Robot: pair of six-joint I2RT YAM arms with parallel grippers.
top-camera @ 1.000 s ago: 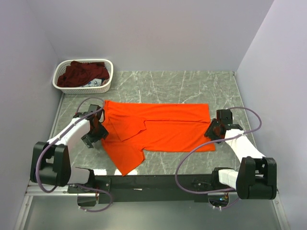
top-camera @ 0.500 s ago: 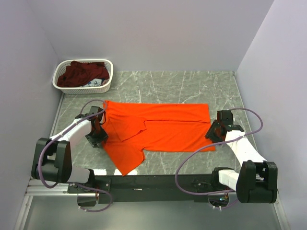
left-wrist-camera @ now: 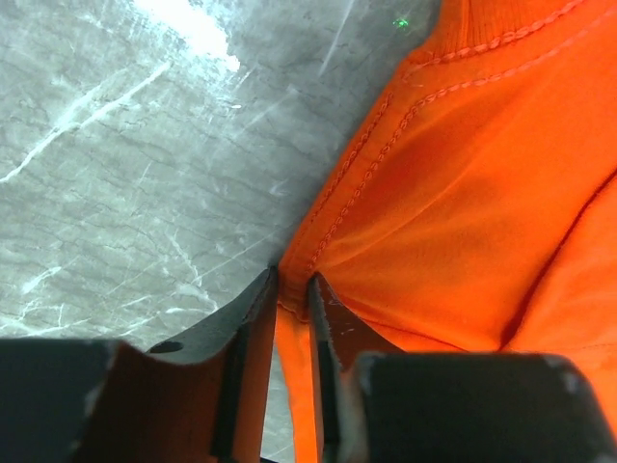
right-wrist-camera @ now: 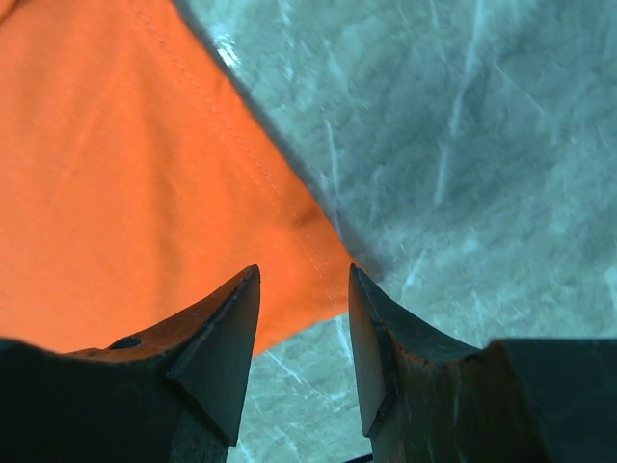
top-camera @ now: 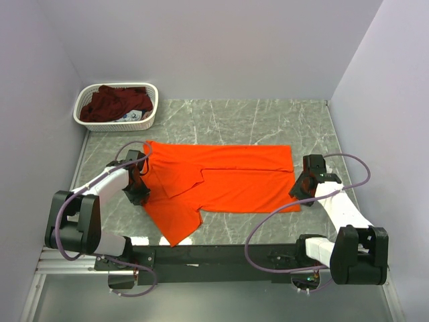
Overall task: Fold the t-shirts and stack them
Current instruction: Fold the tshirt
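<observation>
The bright orange t-shirt (top-camera: 228, 181) lies spread flat across the marble table (top-camera: 255, 115), one sleeve pointing toward the near edge. My left gripper (top-camera: 140, 192) is at the shirt's left edge. In the left wrist view its fingers (left-wrist-camera: 292, 280) are shut on the stitched hem of the orange cloth (left-wrist-camera: 463, 193). My right gripper (top-camera: 299, 188) hangs over the shirt's near right corner. There its jaws (right-wrist-camera: 304, 275) stand open, with the orange corner (right-wrist-camera: 125, 193) below them and nothing gripped. A dark maroon t-shirt (top-camera: 114, 102) lies crumpled in the basket.
A white lattice basket (top-camera: 139, 125) stands at the far left corner of the table, against the wall. Grey walls close in the left, back and right sides. Bare marble shows behind the shirt and to its right.
The left gripper has come down at the shirt's left hem and closed on it. The right gripper has edged slightly outward at the near right corner, still open.
</observation>
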